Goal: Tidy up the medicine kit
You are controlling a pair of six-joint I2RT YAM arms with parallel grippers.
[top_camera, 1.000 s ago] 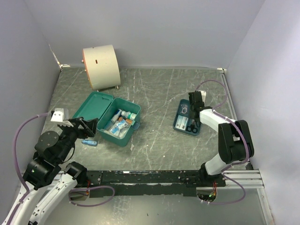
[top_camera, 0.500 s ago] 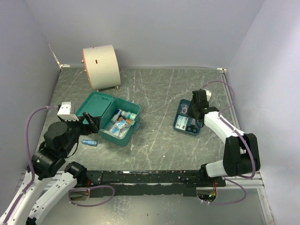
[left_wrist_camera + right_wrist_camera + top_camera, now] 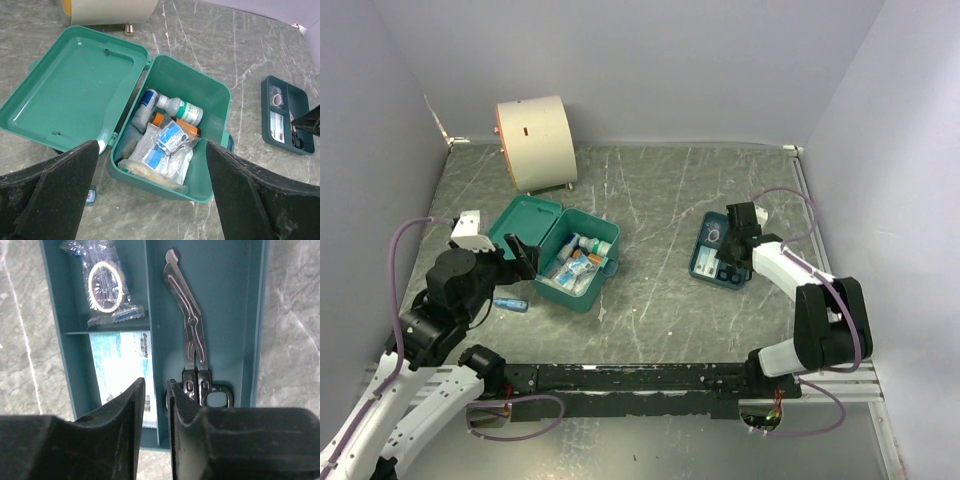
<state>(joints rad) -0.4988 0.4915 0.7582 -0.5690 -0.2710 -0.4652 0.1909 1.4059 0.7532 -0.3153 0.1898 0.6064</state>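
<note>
Teal medicine kit [image 3: 200,100] lies open; left gripper [image 3: 150,200] spread wide should descend squarely. Right gripper [image 3: 155,405], nearly closed, over scissors [image 3: 192,345].

Both arms are built of white links with black joints, and a lilac cable is looped along each; matte black fingers [image 3: 60,190] are seen at the wrists.

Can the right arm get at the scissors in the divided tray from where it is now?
Probably yes. The right gripper hangs directly over the tray, and the scissors lie alone and uncovered in their compartment. Its fingers are nearly closed, so they would need to open first.
</note>
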